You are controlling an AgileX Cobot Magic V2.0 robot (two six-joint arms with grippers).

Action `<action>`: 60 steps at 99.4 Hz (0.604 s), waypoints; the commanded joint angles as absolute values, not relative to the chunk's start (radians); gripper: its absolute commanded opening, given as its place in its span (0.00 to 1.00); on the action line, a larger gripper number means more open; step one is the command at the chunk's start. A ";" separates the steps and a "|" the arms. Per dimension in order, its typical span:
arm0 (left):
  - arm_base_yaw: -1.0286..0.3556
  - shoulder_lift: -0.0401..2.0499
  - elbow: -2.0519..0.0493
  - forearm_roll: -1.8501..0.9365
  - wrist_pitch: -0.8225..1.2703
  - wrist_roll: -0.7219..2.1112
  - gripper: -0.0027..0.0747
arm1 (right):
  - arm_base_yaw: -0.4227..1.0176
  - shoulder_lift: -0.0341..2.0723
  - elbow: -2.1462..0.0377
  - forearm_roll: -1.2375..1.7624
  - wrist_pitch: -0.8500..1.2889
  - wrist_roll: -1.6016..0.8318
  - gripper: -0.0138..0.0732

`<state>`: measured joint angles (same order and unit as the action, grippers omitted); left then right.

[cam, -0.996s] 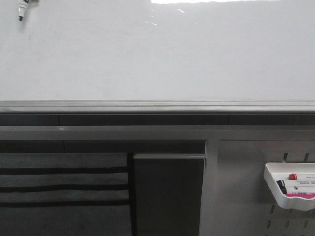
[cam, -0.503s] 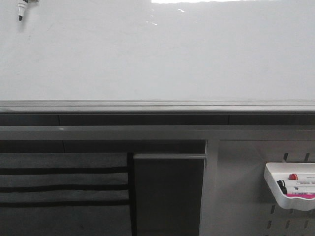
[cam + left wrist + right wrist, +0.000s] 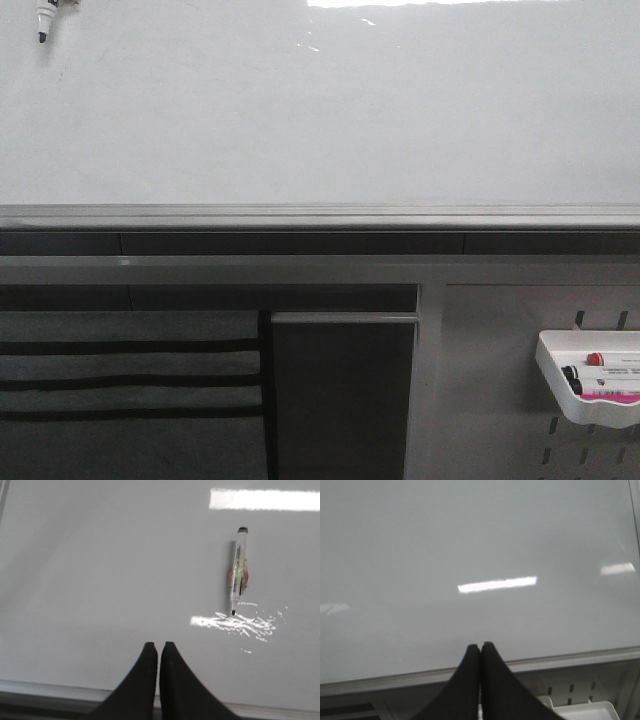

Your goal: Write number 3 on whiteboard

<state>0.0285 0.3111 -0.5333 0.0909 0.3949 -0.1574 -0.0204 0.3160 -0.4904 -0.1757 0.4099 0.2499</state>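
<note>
We see our right gripper (image 3: 480,647) with its two dark fingers pressed together, holding nothing, in front of the whiteboard (image 3: 470,545). Beside the gripper, past the board's grey rail (image 3: 560,659), lies a white tray (image 3: 585,711).

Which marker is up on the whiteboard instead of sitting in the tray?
The black-tipped marker stuck on the whiteboard, at its upper left in the front view. The other markers lie in the small white tray at lower right.
</note>
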 commanded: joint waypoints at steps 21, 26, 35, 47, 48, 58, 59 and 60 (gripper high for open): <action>0.031 0.536 -0.672 0.106 0.434 -0.153 0.01 | -0.021 0.595 -0.728 -0.144 0.616 0.090 0.08; 0.031 0.559 -0.672 0.112 0.436 -0.153 0.01 | -0.010 0.614 -0.728 -0.123 0.612 0.084 0.08; 0.018 0.579 -0.669 0.112 0.434 -0.153 0.01 | 0.028 0.637 -0.728 -0.103 0.604 0.084 0.08; -0.023 0.592 -0.669 0.115 0.434 -0.153 0.01 | 0.093 0.653 -0.728 -0.105 0.591 0.054 0.08; -0.024 0.594 -0.669 0.115 0.434 -0.153 0.01 | 0.099 0.653 -0.728 -0.105 0.588 0.054 0.08; -0.041 0.601 -0.669 0.113 0.434 -0.153 0.01 | 0.125 0.665 -0.728 -0.103 0.552 0.054 0.08; -0.043 0.603 -0.669 0.113 0.434 -0.153 0.01 | 0.129 0.665 -0.728 -0.103 0.550 0.054 0.08; -0.043 0.603 -0.669 0.113 0.434 -0.153 0.01 | 0.131 0.667 -0.728 -0.103 0.548 0.054 0.08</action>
<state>-0.0250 0.5905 -0.6349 0.1098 0.5017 -0.1537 0.1095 0.6535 -0.6938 -0.1009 0.6479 0.0712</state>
